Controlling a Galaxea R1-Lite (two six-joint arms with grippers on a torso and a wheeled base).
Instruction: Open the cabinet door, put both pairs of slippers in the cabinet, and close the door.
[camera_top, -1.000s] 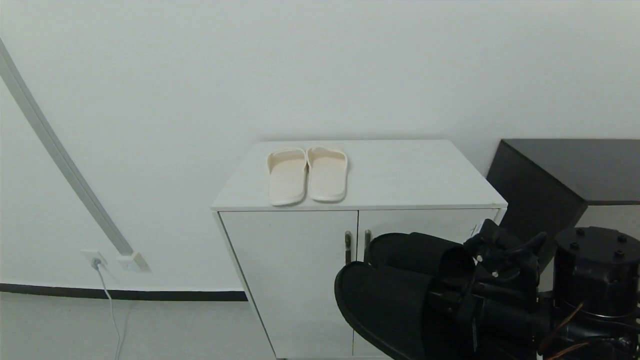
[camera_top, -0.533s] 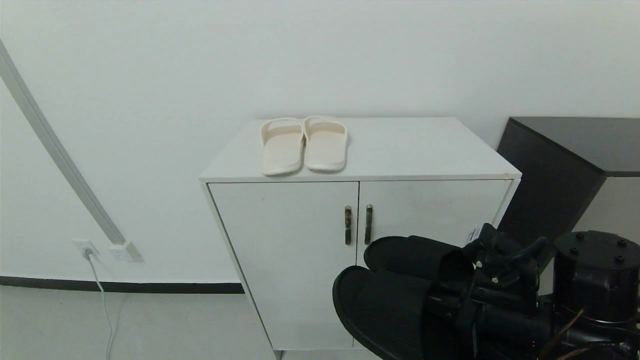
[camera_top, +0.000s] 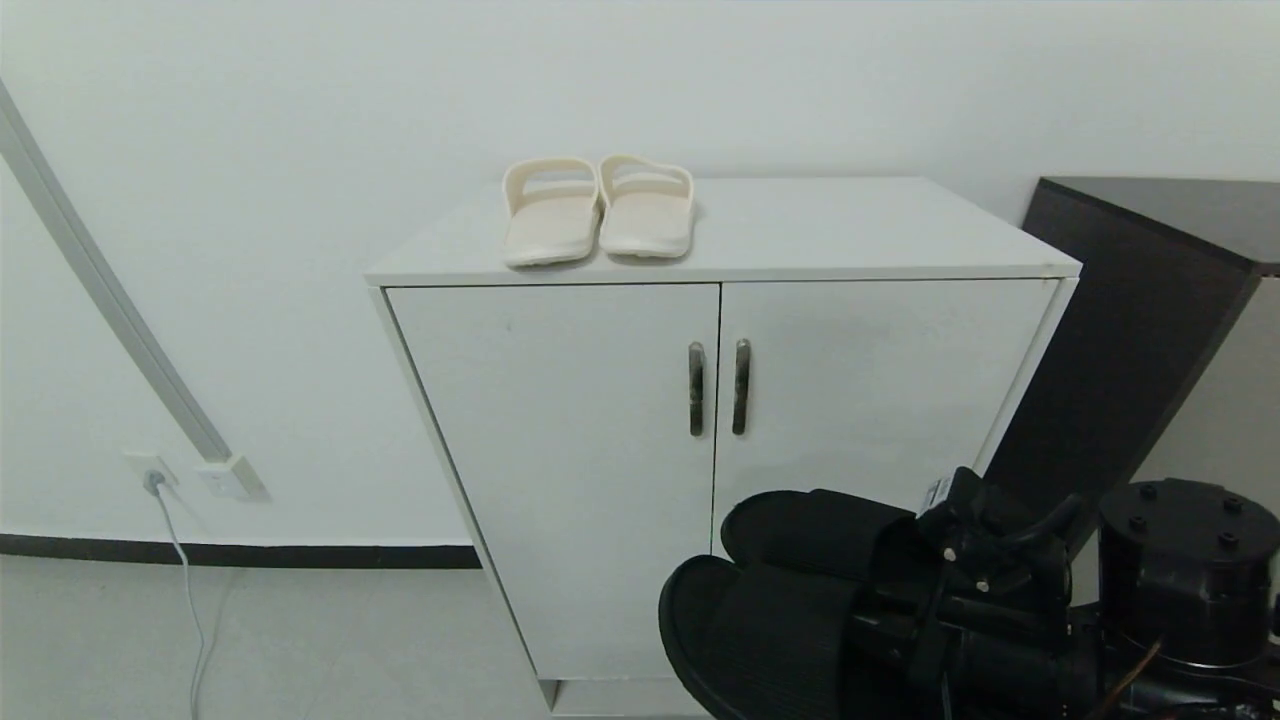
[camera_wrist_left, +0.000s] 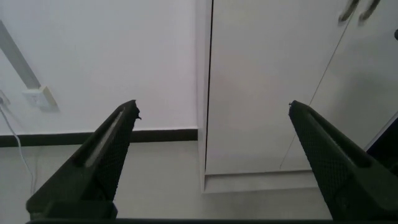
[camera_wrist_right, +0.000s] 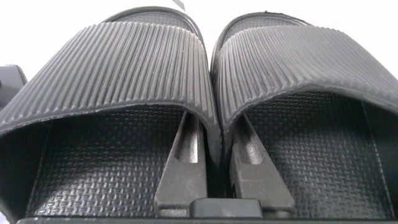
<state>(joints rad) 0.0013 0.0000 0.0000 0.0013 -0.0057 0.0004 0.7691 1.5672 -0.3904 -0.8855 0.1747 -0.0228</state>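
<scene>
Cabinet (camera_top: 560, 420): both doors shut, handles (camera_top: 696, 388) at ctr seam. Cream slippers (camera_top: 598, 210) side by side on cabinet top, L half, near front edge. R tool (camera_wrist_right: 216, 163) clenched on black slippers (camera_top: 800, 590), one finger under each strap, low before R door. L tool (camera_wrist_left: 212, 107) released, fingers wide apart.

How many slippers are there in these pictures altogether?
4. Two cream slippers lie side by side on the cabinet top, toward its left. Two black slippers are pinched together in the right gripper, low before the right door. The shut cabinet could hide more.
</scene>
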